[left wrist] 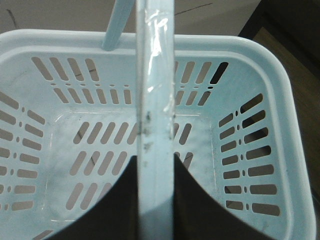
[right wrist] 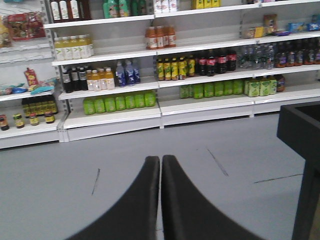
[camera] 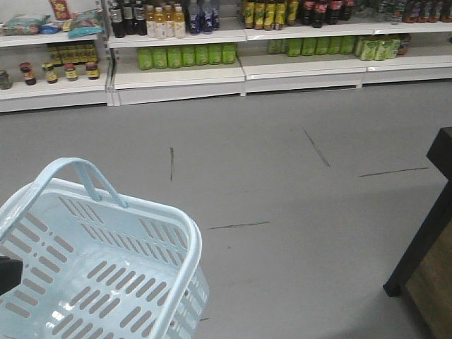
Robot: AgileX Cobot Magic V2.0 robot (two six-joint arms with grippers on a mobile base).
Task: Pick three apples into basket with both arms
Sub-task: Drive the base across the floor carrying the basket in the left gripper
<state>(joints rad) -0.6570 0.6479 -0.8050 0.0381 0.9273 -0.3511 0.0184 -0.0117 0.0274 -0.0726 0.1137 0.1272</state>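
nearest to us, our left gripper (left wrist: pixel 155 157) is clamping narrow on the hinged handle (left wrist: pixel 155 75) of the basket (left wrist: pixel 272 57). one black finger (left wrist: pixel 112 205) is pressing on each side of the pale bar. under the handle we are looking down into the basket's slotted bottom and walls.

in the front view the basket is showing at the lower left, appearing tilted, its handle raised. we cannot tell whether it is hanging or resting on the grey floor (camera: pixel 282 176).

our right gripper (right wrist: pixel 160 159) is pointing out over the floor with its two fingers pressed together, holding nothing.

at the right edge a dark-framed stand (camera: pixel 418 240) is standing on the floor.

farthest away, white shelves (camera: pixel 176 76) are running along the back. they are carrying rows of green bottles (camera: pixel 187 55), dark and orange drink bottles above those, and small jars (camera: pixel 70 72) at the left.
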